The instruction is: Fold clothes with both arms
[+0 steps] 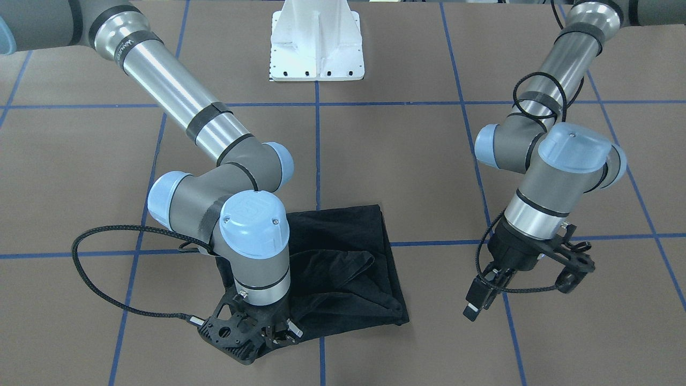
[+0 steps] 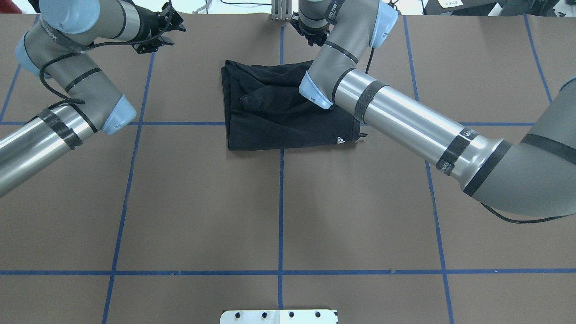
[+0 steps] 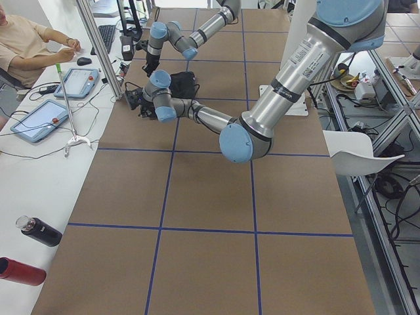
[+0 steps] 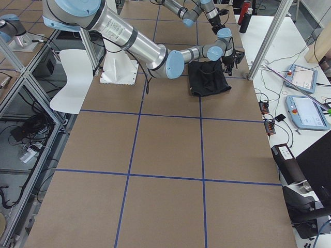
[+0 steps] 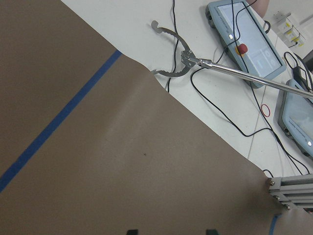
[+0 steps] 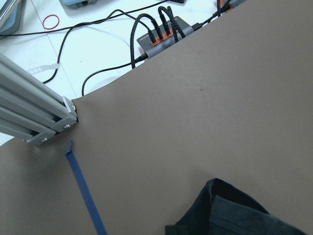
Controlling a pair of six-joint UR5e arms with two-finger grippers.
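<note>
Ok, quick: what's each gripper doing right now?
Left gripper: open, holding nothing.
Right gripper: down at the T-shirt corner; shut.

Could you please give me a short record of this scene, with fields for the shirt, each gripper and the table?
Garment: black T-shirt, folded into a rough rectangle, creased on top
Marking: small white logo near one corner
Surface: brown table with blue tape grid
Right gripper: low at the shirt's edge on the operators' side; whether it grips the cloth cannot be told
Left gripper: open, over bare table, apart from the shirt
</note>
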